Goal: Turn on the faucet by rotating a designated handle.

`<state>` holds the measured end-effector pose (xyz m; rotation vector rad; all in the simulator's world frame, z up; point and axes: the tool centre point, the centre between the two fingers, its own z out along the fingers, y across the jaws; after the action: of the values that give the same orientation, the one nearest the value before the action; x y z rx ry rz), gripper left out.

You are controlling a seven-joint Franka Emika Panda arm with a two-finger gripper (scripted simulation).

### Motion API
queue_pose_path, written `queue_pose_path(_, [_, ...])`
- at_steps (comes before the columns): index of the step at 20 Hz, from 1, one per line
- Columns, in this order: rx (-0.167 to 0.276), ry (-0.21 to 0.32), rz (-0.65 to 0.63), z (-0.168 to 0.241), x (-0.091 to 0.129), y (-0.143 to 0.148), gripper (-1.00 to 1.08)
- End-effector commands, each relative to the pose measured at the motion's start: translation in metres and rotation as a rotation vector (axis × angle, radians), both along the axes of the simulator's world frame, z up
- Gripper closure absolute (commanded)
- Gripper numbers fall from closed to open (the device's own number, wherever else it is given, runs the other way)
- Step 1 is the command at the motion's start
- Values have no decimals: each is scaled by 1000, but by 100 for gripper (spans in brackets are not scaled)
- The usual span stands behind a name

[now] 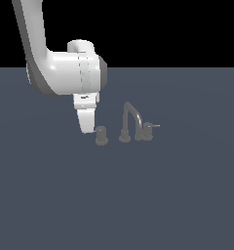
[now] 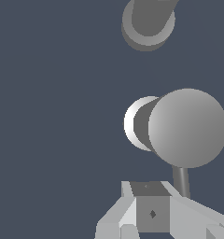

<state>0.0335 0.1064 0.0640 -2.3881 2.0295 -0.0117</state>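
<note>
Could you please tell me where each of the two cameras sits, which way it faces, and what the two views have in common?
Exterior view: off the arm, looking slightly down across the dark floor at the faucet; the white arm and gripper show.
Wrist view: on the wrist, looking along the gripper straight down onto the handle; only the fingers show.
Shared: the handle, its thin lever, the gripper beside it, and the spout's base.

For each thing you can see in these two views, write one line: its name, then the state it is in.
Faucet: upright on the floor, arched spout, untouched.
Handle: upright, apart from the spout, thin lever pointing toward the gripper; not gripped.
Other handle: upright, crowded against the spout's tip, lever sticking out to the exterior view's right.
Gripper: low beside the handle, holding nothing; cannot tell whether the jaws are open.
</note>
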Motion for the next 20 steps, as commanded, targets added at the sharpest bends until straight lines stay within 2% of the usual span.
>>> queue_pose_path(1, [0, 2, 0, 0, -4, -1, 108])
queue_pose_path(14, [-1, 10, 4, 0, -43, -11, 108])
queue_pose_path(15, [8, 6, 27, -1, -40, 5, 108])
queue_pose_path(20, [4, 8, 16, -1, -49, -20, 108])
